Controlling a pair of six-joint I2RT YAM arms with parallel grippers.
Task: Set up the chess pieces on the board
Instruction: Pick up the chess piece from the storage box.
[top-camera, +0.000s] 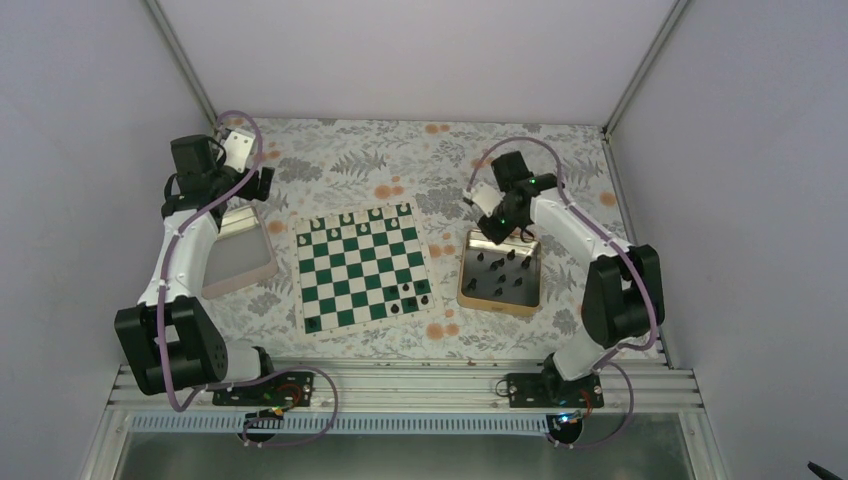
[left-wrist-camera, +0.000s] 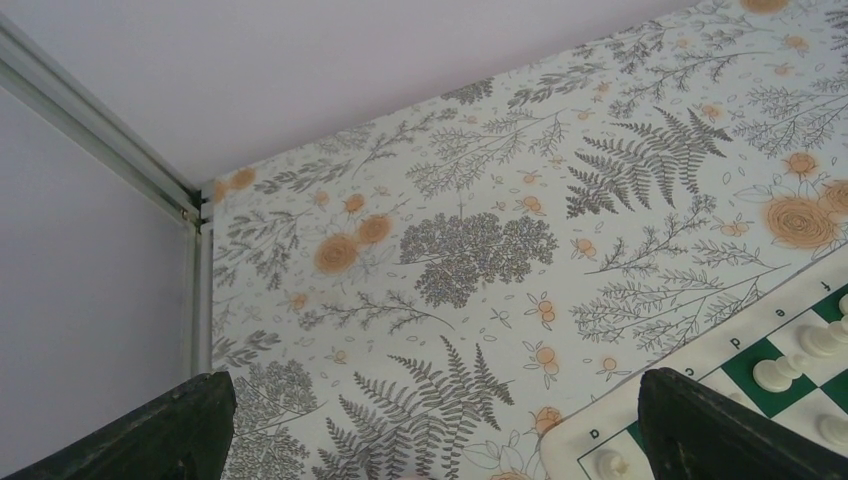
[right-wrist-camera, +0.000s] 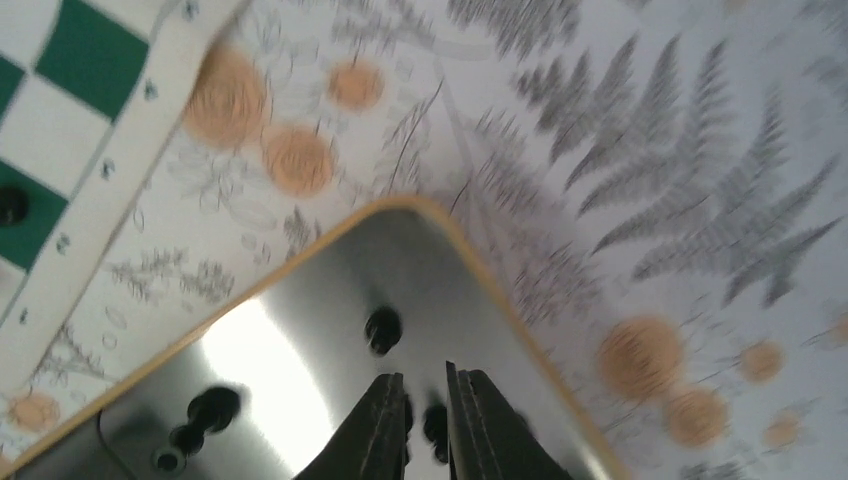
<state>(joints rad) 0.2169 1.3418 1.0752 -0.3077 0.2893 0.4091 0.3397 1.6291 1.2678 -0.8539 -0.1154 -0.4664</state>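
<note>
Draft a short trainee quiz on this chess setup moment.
1. True or false: the right tool hangs over the gold tray.
2. Where on the board do the white pieces stand? A far row; B near row; C centre.
3. Fill in: the left tool has its jaws ____.
Key: 1 true; 2 A; 3 open.

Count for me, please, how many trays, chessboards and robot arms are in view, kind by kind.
Trays: 2, the gold tray and the pinkish-rimmed tray
Chessboard: 1
Robot arms: 2, the left arm and the right arm
Total: 5
</note>
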